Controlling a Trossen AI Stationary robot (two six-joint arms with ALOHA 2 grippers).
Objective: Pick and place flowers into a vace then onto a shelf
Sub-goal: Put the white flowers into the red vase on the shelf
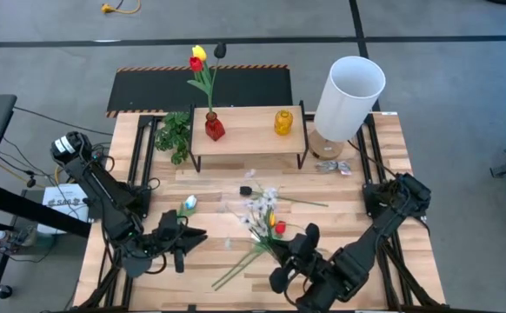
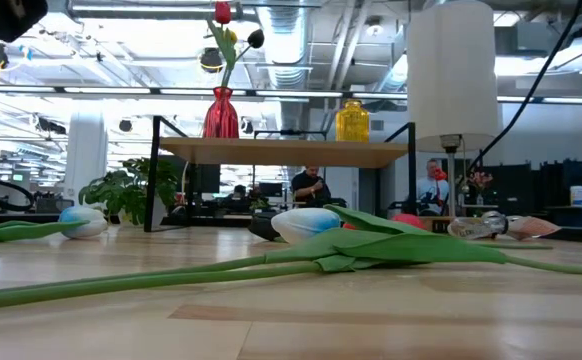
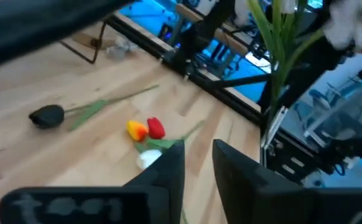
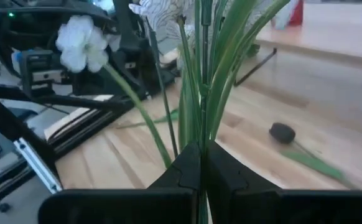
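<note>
The right pincer (image 4: 201, 167) is sitting at the front of the table (image 1: 366, 165), fully closed on a bunch of flowers (image 4: 199, 74), whose green stems are rising straight out between its fingers. The left pincer (image 3: 198, 163) is waiting to its left with a narrow gap, gripping nothing. Beyond both pincers, the shelf (image 1: 249, 132) is carrying a red vase (image 1: 214, 129) with tulips (image 1: 198, 59).

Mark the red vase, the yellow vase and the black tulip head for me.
red vase (image 1: 214, 129), high view, on its body.
yellow vase (image 1: 283, 122), high view, on its body.
black tulip head (image 3: 46, 116), left wrist view, on the bloom.
</note>
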